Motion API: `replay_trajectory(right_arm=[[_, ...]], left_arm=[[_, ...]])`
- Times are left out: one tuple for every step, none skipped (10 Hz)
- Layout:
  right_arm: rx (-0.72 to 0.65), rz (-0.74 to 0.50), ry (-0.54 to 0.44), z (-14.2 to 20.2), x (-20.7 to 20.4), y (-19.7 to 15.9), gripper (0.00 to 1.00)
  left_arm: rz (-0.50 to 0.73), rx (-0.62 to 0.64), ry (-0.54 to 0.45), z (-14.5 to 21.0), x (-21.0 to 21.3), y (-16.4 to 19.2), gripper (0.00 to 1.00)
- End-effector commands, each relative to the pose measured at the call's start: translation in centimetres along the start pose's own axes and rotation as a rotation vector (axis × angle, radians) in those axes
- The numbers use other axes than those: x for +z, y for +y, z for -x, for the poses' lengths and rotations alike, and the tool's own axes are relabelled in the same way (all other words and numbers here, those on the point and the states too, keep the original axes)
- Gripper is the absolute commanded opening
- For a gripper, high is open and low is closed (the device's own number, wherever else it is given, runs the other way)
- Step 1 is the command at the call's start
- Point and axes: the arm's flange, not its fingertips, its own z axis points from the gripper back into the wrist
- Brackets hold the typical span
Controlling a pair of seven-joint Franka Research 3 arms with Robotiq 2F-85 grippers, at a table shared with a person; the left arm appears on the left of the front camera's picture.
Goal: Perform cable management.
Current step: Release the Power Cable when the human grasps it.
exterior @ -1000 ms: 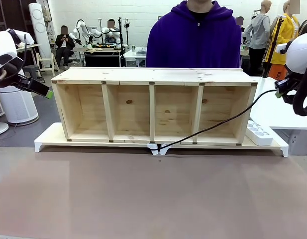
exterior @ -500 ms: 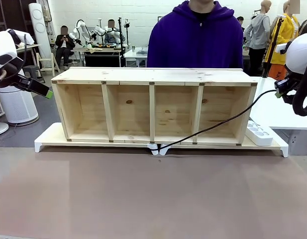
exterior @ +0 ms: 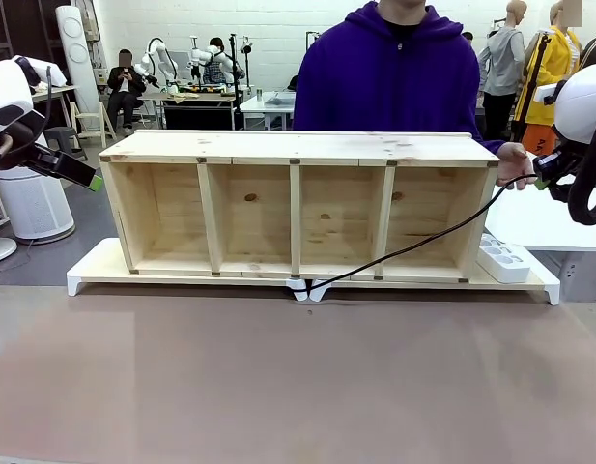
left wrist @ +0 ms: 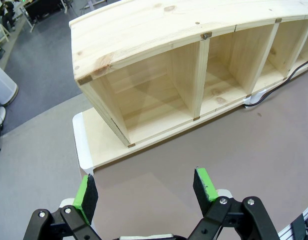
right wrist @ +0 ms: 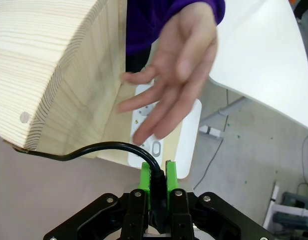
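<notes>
Handover of the cable point(right wrist: 94, 149). The right gripper point(right wrist: 157, 172) is clamped on the cable's end beside the wooden shelf point(exterior: 298, 203), above the power strip point(right wrist: 163, 125); the cord trails down to the worktop point(exterior: 298, 377). The person's hand point(right wrist: 176, 75) reaches in, fingers spread. Best practice: hold steady and release only once that hand grips. The left gripper point(left wrist: 146, 187) hangs open, empty.

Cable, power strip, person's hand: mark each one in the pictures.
cable point(exterior: 423, 243), front view, mid-run in front of the shelf's right compartment
power strip point(right wrist: 189, 131), right wrist view, bare right edge of its white body
person's hand point(right wrist: 179, 75), right wrist view, palm
</notes>
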Motion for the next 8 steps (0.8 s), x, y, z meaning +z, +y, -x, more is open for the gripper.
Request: replay_trajectory(right_arm=[[-0.002,0.003,-0.005,0.19,0.20,-0.31,0.15],[-0.002,0.003,-0.005,0.19,0.20,-0.31,0.15],[-0.002,0.003,-0.005,0.19,0.20,-0.31,0.15],[-0.002,0.003,-0.005,0.19,0.20,-0.31,0.15],[-0.002,0.003,-0.005,0.19,0.20,-0.31,0.15],[-0.002,0.003,-0.005,0.19,0.20,-0.31,0.15],[-0.002,0.003,-0.005,0.19,0.20,-0.31,0.15],[-0.002,0.003,-0.005,0.19,0.20,-0.31,0.15]], left_arm=[[-0.007,0.016,0.002,0.00,0.02,-0.07,1.00],[-0.007,0.016,0.002,0.00,0.02,-0.07,1.00],[-0.007,0.016,0.002,0.00,0.02,-0.07,1.00],[-0.007,0.016,0.002,0.00,0.02,-0.07,1.00],[-0.007,0.016,0.002,0.00,0.02,-0.07,1.00],[-0.007,0.016,0.002,0.00,0.02,-0.07,1.00],[-0.007,0.016,0.002,0.00,0.02,-0.07,1.00],[-0.007,0.016,0.002,0.00,0.02,-0.07,1.00]])
